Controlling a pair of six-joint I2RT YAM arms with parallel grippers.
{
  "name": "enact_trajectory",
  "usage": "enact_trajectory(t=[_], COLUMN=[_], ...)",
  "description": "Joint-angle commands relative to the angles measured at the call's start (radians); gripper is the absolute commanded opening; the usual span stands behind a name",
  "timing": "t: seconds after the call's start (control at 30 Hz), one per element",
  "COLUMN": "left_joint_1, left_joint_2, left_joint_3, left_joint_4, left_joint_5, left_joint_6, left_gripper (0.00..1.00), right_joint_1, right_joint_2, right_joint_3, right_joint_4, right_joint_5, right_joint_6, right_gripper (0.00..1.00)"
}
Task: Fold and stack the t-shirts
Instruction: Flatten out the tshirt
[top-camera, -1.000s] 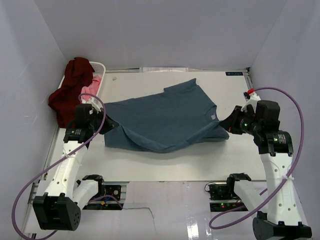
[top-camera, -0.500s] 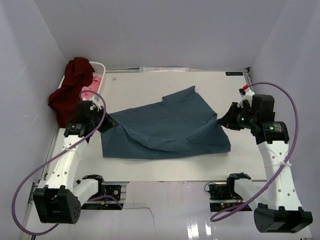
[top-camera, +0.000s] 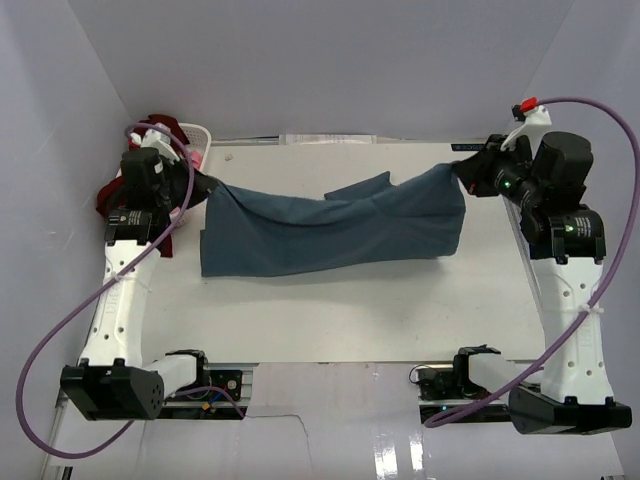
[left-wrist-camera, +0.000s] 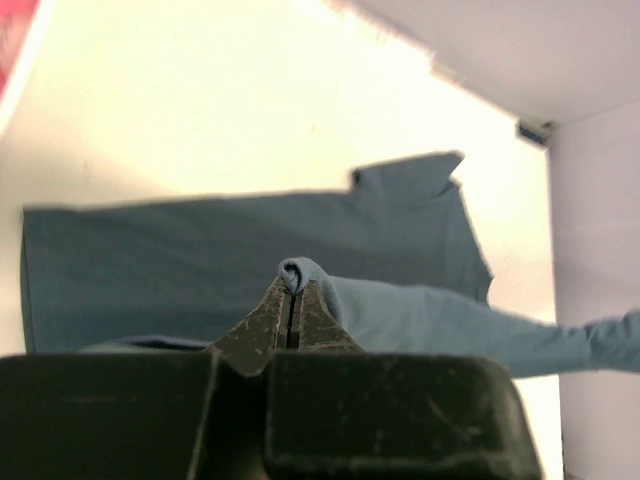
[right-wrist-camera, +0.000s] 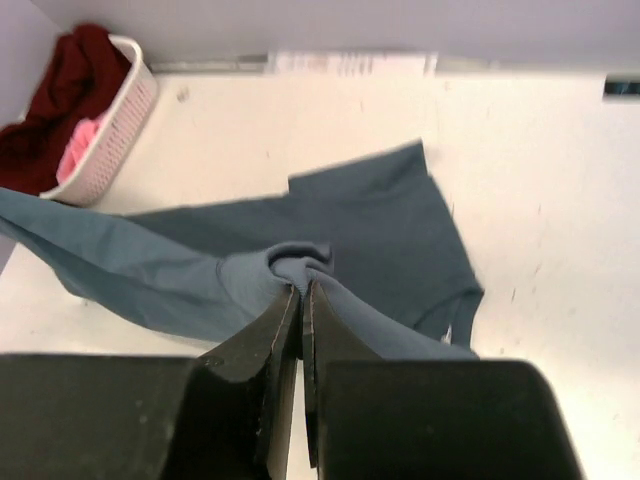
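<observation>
Top external view showed the dusty teal-blue cotton t-shirt (top-camera: 330, 225) stretched across the white tabletop (top-camera: 350, 310) between both arms. A second earlier it had lain rumpled nearer the arm bases. The left gripper (top-camera: 203, 183) had since moved up beside the white plastic laundry basket (top-camera: 198, 135), and the right gripper (top-camera: 462, 172) had gone towards the far right corner, so the cloth hung taut along its top edge. Its lower part draped down to the table. Each wrist view showed the jaws pressed together on a bunched fold of the teal fabric. The dark maroon shirt (right-wrist-camera: 50, 90) and the pink shirt (right-wrist-camera: 85, 140) sat in the basket as before.
</observation>
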Motion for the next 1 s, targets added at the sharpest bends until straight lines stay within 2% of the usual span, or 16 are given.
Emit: enact_trajectory(t=[0.0,0.1,0.13,0.2,0.4,0.7,0.9,0.97], left_joint_1=[0.006,0.006,0.006,0.006,0.006,-0.003,-0.034,-0.037], left_joint_2=[-0.133,-0.230,-0.297,-0.374,-0.482,-0.539,-0.514,-0.476], left_joint_3=[0.098,0.115,0.087,0.045,0.137,0.332,0.355,0.326], left_joint_4=[0.094,0.125,0.163,0.227,0.252,0.129,0.115,0.125], left_joint_5=[0.008,-0.008,-0.011,-0.011,0.021,-0.054,-0.109,-0.123], left_joint_6=[0.024,0.056,0.057,0.046,-0.006,0.009,0.040,0.044], left_gripper=[0.00,0.00,0.00,0.00,0.00,0.00,0.00,0.00], right_joint_1=[0.001,0.002,0.001,0.001,0.001,-0.004,-0.004,-0.004], right_joint_2=[-0.089,-0.185,-0.217,-0.303,-0.359,-0.319,-0.244,-0.224], right_joint_3=[0.126,0.094,0.069,0.029,0.213,0.557,0.649,0.605], right_joint_4=[0.160,0.261,0.355,0.437,0.482,0.330,0.275,0.252], right_joint_5=[-0.026,-0.064,-0.075,-0.089,-0.198,-0.179,-0.140,-0.092], right_joint_6=[-0.028,-0.062,-0.068,-0.066,-0.077,-0.072,-0.045,-0.051], right_gripper=[0.08,0.08,0.08,0.08,0.08,0.08,0.08,0.08])
